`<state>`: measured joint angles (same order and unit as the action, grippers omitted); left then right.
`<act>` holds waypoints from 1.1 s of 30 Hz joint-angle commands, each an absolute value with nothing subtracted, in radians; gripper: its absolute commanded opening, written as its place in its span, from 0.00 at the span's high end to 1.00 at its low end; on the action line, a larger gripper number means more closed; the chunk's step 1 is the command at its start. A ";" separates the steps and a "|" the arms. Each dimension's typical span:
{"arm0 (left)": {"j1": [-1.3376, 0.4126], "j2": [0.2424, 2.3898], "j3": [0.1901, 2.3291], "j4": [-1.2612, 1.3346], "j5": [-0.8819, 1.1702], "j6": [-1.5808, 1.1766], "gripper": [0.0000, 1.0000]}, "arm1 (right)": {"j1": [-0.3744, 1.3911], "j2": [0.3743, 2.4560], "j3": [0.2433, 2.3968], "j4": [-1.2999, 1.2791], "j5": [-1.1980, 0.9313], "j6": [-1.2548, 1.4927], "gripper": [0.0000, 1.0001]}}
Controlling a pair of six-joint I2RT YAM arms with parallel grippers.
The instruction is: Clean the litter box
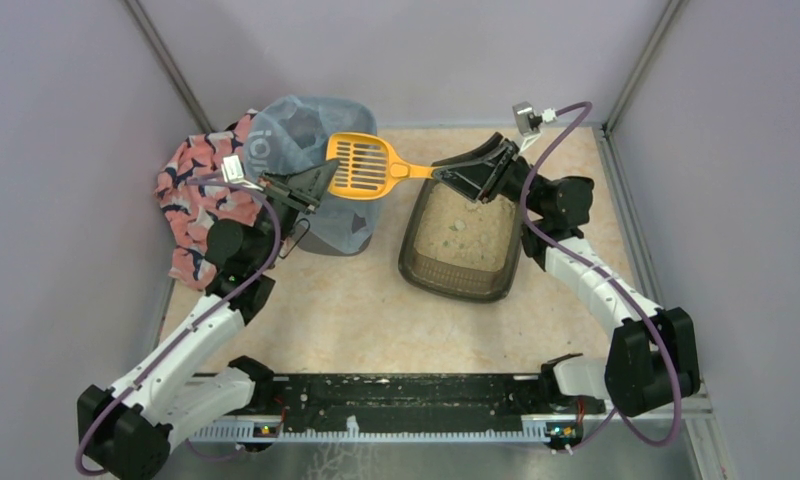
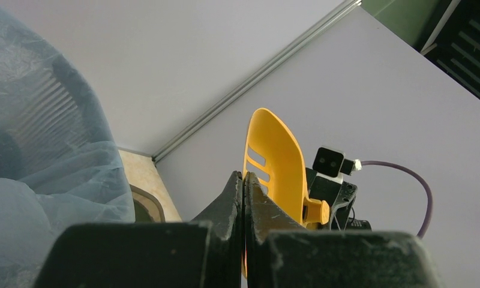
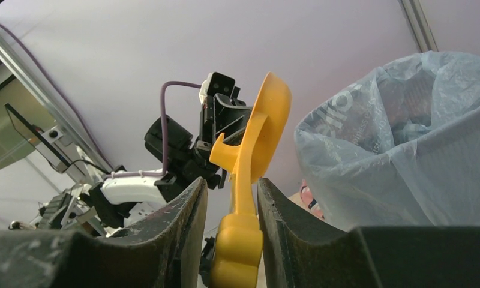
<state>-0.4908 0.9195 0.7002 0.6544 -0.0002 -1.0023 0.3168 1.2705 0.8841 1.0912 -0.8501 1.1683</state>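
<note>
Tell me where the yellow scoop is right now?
Top view: the yellow scoop is held up at the back middle, its head over the blue-bagged bin, its handle in the right gripper by the litter box's far edge.

One litter box (image 1: 454, 286), one yellow scoop (image 1: 361, 165), one bin (image 1: 331, 238) with one blue bag (image 1: 298, 125), one patterned cloth (image 1: 191, 195), one table (image 1: 356, 305), two grippers (left gripper (image 1: 321, 178), right gripper (image 1: 448, 172)).

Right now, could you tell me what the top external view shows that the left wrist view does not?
Only the top view: the litter inside the litter box, the patterned cloth, both arm bases. Only the left wrist: the left gripper close up, jaws pressed together on a yellow sliver. Both: the scoop, the right gripper at its handle, the bagged bin.
</note>
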 commanded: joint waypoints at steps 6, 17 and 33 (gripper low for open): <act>-0.487 0.942 0.731 0.716 -0.020 -1.005 1.00 | 0.329 1.236 0.885 1.118 -0.846 1.136 0.74; -0.488 0.936 0.720 0.715 -0.025 -1.005 1.00 | 0.329 1.245 0.876 1.094 -0.826 1.127 1.00; -0.487 0.772 0.722 0.363 -0.105 -0.811 0.43 | 0.236 1.177 1.037 0.735 -0.837 1.054 1.00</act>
<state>-0.4908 0.8558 0.7025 0.4988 -0.0593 -0.9176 0.2970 1.2465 0.9360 0.7773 -0.8246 1.0756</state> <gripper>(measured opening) 0.542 0.218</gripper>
